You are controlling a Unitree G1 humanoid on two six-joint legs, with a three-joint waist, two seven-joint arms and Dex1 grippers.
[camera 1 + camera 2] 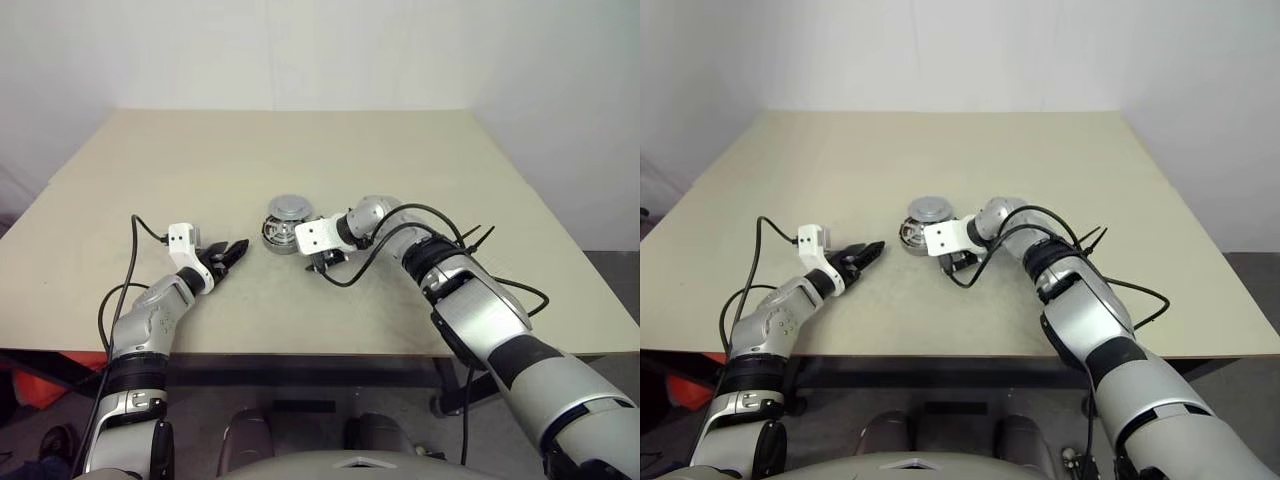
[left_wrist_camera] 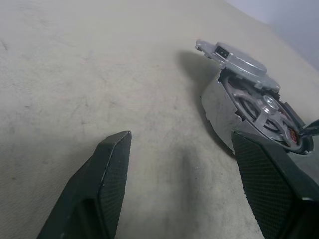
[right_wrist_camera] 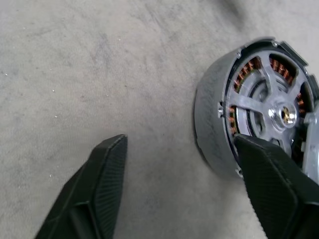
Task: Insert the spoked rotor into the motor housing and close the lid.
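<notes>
While both arms reach over the beige table (image 1: 150, 170), the parts sit bunched at its middle.

Housing: a round silver cup, the housing (image 3: 212, 129) rests on the tabletop near the centre, between the two arms. Copper-orange windings show through its open face.

Rotor: seated inside the housing, the rotor (image 3: 271, 107) shows silver spokes running out from a shiny hub. Its dark rim lies just within the housing wall.

Lid: the grey lid (image 1: 291, 207) sits at the housing's far edge, overlapping it and leaning on it at a tilt. From the left wrist view its near side stands lifted off the housing, so the rotor is exposed beneath. It is not closed down flat.

Right gripper: the right gripper (image 1: 322, 262) hangs just on the near side of the housing, pointing down and toward the robot's left. Its two black fingers (image 3: 99, 184) stand well apart and grip nothing. One finger overlaps the housing's near edge in the wrist view; whether it touches cannot be told. The other is over bare table.

Left gripper: the left gripper (image 1: 238, 250) is low over the table, to the left of the housing and clear of it, aimed toward it. Its fingers (image 2: 104, 174) are spread, with bare tabletop between them, holding nothing.

Cables: black cables (image 1: 400, 235) loop along both forearms.
</notes>
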